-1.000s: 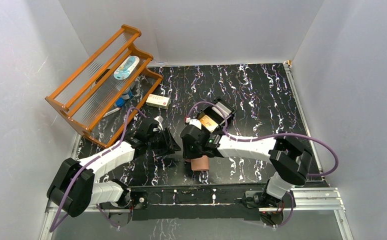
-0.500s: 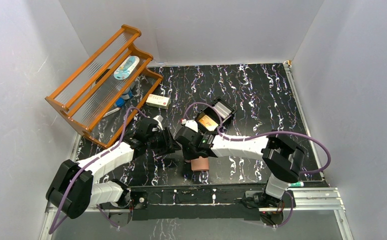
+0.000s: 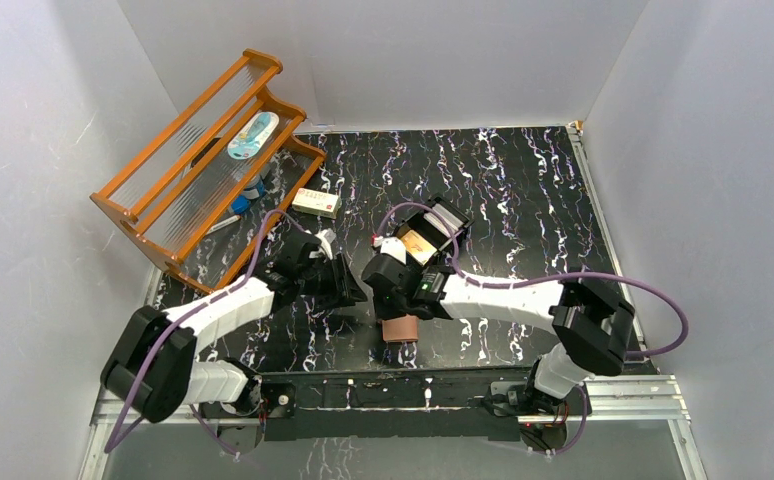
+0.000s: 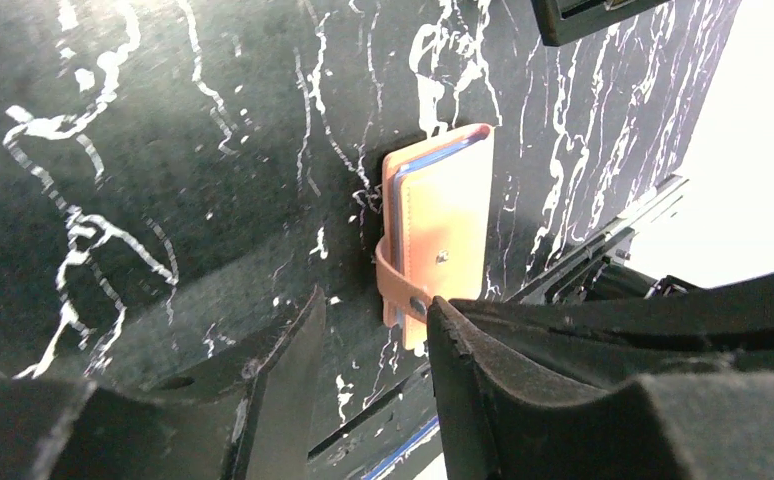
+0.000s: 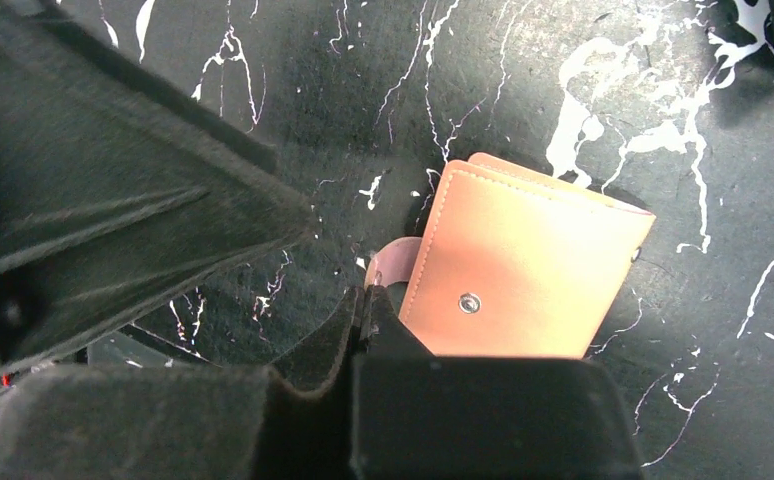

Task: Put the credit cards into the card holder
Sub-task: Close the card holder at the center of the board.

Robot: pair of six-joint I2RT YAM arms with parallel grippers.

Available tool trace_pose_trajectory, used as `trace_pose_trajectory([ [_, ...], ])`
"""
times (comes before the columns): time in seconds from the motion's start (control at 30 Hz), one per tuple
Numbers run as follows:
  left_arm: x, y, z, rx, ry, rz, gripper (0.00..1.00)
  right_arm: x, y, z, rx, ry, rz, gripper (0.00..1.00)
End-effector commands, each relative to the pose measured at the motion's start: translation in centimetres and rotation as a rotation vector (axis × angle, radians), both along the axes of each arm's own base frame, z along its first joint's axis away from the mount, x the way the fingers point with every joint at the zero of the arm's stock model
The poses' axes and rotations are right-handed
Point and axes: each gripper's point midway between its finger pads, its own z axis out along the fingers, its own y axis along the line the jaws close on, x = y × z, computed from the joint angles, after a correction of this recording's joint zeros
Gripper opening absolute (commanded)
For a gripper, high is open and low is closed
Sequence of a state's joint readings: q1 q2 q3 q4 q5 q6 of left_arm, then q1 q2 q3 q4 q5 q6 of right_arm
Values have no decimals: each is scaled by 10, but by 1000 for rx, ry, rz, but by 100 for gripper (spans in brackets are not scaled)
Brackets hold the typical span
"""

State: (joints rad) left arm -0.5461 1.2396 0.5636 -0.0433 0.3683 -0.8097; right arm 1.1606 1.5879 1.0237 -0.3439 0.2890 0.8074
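Observation:
The card holder [image 3: 400,330], a salmon-brown leather wallet, lies folded shut on the table near the front edge. In the right wrist view its snap stud faces up on the card holder [image 5: 523,265], and its tab [image 5: 395,262] curls off the left side. My right gripper [image 5: 365,300] is shut on the end of that tab. My left gripper [image 4: 373,308] stands open just left of the card holder [image 4: 443,220], touching nothing. The credit cards, one gold-orange [image 3: 416,241] and some silver-grey [image 3: 446,215], sit in a black slotted tray [image 3: 433,232] behind my right gripper [image 3: 388,303].
An orange wooden rack [image 3: 203,160] with a blue-and-white item on it stands at the back left. A white-and-red small box [image 3: 316,203] lies beside it. Grey walls close in the black marbled table [image 3: 523,180] on three sides. My left gripper [image 3: 348,290] is close to the right wrist.
My right gripper has shut, pinching the card holder's tab. The right arm's elbow swung left, then back right. The left arm barely moved.

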Motion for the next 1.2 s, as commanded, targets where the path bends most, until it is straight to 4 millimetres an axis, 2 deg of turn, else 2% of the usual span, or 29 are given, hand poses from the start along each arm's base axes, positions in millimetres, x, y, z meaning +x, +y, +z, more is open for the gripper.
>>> trace_pose_trajectory([
  [0.0, 8, -25, 19, -84, -17, -122, 39, 3, 5, 17, 82, -52, 0, 0],
  [0.2, 22, -46, 21, -120, -41, -174, 30, 1, -1, 15, 102, -58, -10, 0],
  [0.4, 23, -63, 11, -151, -18, -225, 30, 2, -9, 12, 107, -62, -34, 0],
  [0.5, 18, -68, 3, -136, -6, -246, 32, 3, -13, 11, 110, -63, -43, 0],
  [0.9, 14, -62, -23, 8, -6, -223, 35, 8, -28, 4, 97, -60, -83, 0],
  [1.17, 13, -58, -26, 59, -11, -215, 34, 9, -37, -3, 80, -53, -103, 0],
])
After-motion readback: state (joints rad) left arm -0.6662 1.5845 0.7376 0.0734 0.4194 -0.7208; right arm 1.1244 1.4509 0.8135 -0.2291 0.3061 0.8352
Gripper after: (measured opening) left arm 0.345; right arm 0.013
